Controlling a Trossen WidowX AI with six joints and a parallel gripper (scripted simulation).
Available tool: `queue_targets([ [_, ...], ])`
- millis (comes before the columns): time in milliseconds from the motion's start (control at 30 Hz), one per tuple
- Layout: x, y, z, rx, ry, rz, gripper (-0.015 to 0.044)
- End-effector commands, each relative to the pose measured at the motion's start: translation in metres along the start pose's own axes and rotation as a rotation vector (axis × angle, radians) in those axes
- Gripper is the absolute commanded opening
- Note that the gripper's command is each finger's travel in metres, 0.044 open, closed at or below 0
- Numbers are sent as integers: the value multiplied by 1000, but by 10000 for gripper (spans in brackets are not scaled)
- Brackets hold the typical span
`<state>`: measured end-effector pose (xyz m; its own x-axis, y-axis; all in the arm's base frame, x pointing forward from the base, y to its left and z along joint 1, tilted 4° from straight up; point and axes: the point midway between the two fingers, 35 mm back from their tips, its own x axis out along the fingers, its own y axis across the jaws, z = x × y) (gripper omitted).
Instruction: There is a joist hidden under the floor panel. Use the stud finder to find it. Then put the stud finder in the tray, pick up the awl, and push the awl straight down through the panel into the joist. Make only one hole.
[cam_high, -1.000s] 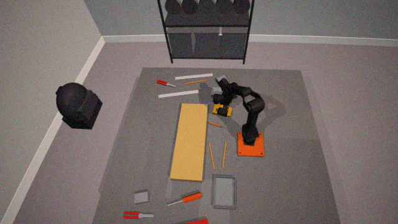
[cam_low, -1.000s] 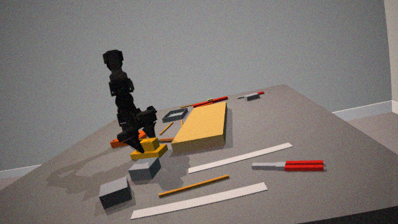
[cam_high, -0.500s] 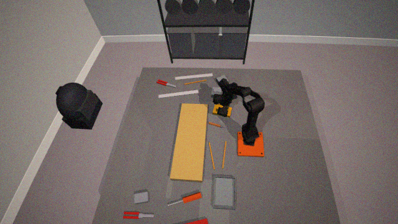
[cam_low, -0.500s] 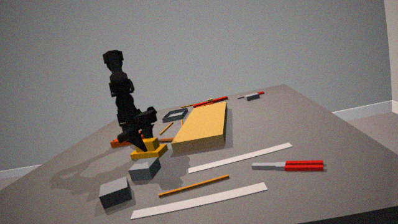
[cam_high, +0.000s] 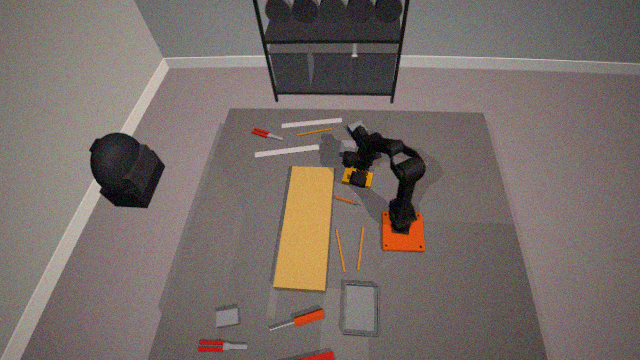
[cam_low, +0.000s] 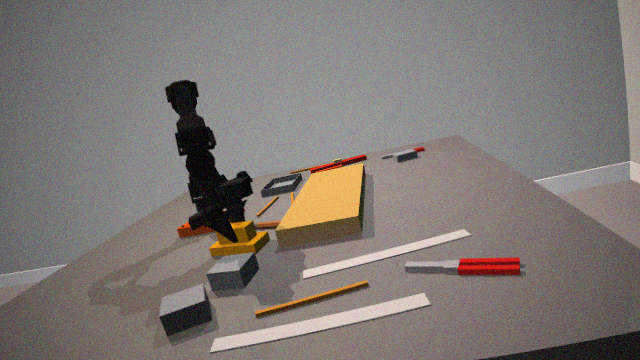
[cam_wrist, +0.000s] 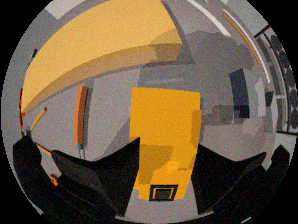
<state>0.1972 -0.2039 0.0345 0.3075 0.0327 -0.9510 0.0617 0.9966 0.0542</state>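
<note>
The yellow stud finder (cam_high: 368, 180) (cam_low: 230, 248) (cam_wrist: 165, 112) rests on the table beside the far end of the tan floor panel (cam_high: 306, 225) (cam_low: 327, 197) (cam_wrist: 105, 37). My gripper (cam_high: 358, 177) (cam_low: 240, 231) (cam_wrist: 164, 142) is shut on its raised block, one finger on each side. The awl (cam_high: 345, 200) (cam_low: 267, 225) (cam_wrist: 80, 115), with an orange handle and thin metal tip, lies between the panel and my base. The grey tray (cam_high: 343, 312) (cam_low: 270, 192) is at the near end in the top view, with nothing in it. The joist is hidden; I see no hole in the panel.
Two grey blocks (cam_high: 348, 145) (cam_low: 232, 272) stand close by the stud finder. White strips (cam_high: 287, 151) (cam_low: 390, 252), a pencil (cam_high: 314, 132) (cam_low: 312, 299) and red-handled pliers (cam_high: 260, 133) (cam_low: 489, 266) lie beyond. Two thin orange sticks lie beside the panel; an orange screwdriver (cam_high: 309, 317) lies near the tray.
</note>
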Motion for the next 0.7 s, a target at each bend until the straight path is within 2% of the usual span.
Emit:
queue_targets([
  [0,-11,-2,5,3,-4,-2,24],
  [33,-15,-3,7,3,-5,-2,0],
  [533,-94,-1,28,3,-4,-2,0],
  [667,-98,0,28,3,-4,-2,0],
])
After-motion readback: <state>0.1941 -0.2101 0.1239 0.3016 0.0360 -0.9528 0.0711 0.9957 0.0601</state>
